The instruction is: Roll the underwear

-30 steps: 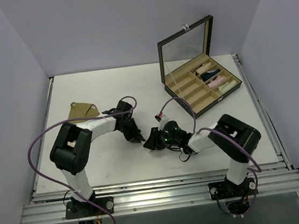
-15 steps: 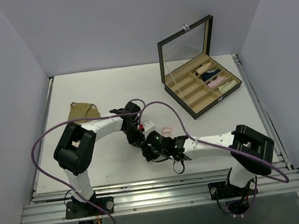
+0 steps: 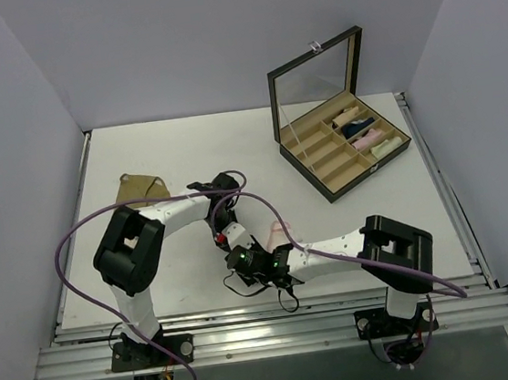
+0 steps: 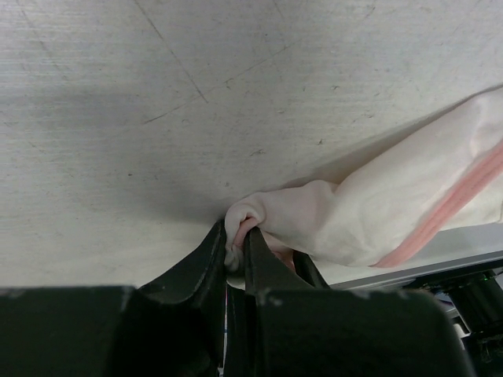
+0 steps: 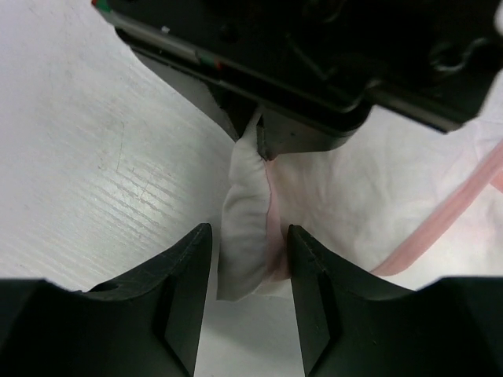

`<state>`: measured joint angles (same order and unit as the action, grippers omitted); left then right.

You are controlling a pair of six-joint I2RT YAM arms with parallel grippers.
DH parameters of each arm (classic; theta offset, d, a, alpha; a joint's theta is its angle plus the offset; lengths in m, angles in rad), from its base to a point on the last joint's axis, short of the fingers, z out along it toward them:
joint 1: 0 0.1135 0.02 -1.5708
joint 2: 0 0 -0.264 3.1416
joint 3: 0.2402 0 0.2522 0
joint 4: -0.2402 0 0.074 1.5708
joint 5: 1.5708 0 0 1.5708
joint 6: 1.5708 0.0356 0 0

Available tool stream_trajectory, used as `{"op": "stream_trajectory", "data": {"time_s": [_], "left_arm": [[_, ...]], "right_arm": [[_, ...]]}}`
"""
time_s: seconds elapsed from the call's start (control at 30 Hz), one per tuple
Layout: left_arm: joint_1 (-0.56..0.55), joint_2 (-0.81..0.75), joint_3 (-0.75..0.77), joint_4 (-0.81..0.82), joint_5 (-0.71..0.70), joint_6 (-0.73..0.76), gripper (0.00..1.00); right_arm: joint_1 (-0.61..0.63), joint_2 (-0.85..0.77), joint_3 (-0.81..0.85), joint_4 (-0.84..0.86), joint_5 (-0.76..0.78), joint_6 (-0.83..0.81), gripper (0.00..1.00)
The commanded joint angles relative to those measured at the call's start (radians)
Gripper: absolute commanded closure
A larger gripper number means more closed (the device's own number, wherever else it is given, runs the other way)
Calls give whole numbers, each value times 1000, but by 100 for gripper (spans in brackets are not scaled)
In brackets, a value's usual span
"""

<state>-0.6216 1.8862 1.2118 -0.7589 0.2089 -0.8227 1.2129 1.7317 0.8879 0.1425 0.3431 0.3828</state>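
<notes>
White underwear (image 5: 245, 206) with pink trim lies on the table (image 3: 185, 147) near the front middle, one bunched fold pinched tight in the left gripper (image 4: 236, 250). The right gripper (image 5: 248, 239) has its jaws apart, straddling that same fold without clamping it. If it closes this close to the other fingers, the two could knock together, or a tug could yank the fold free and spoil the roll.
</notes>
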Motion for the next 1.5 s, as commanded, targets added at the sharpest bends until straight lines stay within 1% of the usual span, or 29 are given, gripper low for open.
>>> {"op": "stream_trajectory", "data": {"time_s": [0.0, 0.13, 0.23, 0.27, 0.3, 0.33, 0.37, 0.43, 0.47, 0.5, 0.57, 0.67, 0.73, 0.9, 1.03, 1.17, 1.3, 1.47], "left_arm": [[-9, 24, 32, -68, -49, 17, 98], [-15, 34, 45, -92, -60, 14, 98], [-13, 36, 46, -117, -66, 4, 98], [-15, 37, 43, -131, -62, 0, 98], [-10, 28, 43, -140, -57, -7, 98], [-6, 18, 40, -145, -57, -27, 95], [0, 5, 26, -142, -52, -38, 91], [32, -56, 8, -128, -42, -67, 80], [48, -77, -1, -109, -36, -73, 72], [60, -113, -14, -103, -32, -75, 67], [85, -139, -14, -105, -43, -78, 55], [89, -173, -15, -94, -63, -76, 51], [86, -197, -43, -79, -62, -98, 48], [79, -259, -119, 47, -14, -122, 48], [59, -262, -127, 75, 4, -92, 47], [48, -275, -165, 88, 9, -82, 48], [48, -306, -234, 136, 27, -81, 47], [43, -315, -258, 174, 29, -69, 47]], "right_arm": [[25, 20, 43, -46, 91, -19, 61], [49, 32, 54, -60, 118, -12, 64], [57, 51, 62, -86, 146, 14, 85], [57, 52, 53, -86, 146, 43, 96], [54, 48, 39, -66, 128, 66, 99], [50, 37, 14, -41, 103, 92, 100], [31, 5, -53, -6, 70, 147, 100], [16, -27, -125, 95, -19, 209, 100], [8, -50, -159, 133, -45, 235, 100], [7, -57, -215, 194, -68, 284, 100], [5, -66, -262, 250, -119, 324, 100], [-1, -64, -335, 350, -164, 384, 100], [-19, -55, -380, 423, -188, 424, 100], [-30, -40, -455, 567, -197, 505, 100], [-36, -9, -486, 606, -181, 551, 100], [-35, 5, -515, 670, -164, 597, 100], [-35, 15, -535, 684, -148, 620, 100], [-33, 34, -552, 721, -141, 645, 100]]}}
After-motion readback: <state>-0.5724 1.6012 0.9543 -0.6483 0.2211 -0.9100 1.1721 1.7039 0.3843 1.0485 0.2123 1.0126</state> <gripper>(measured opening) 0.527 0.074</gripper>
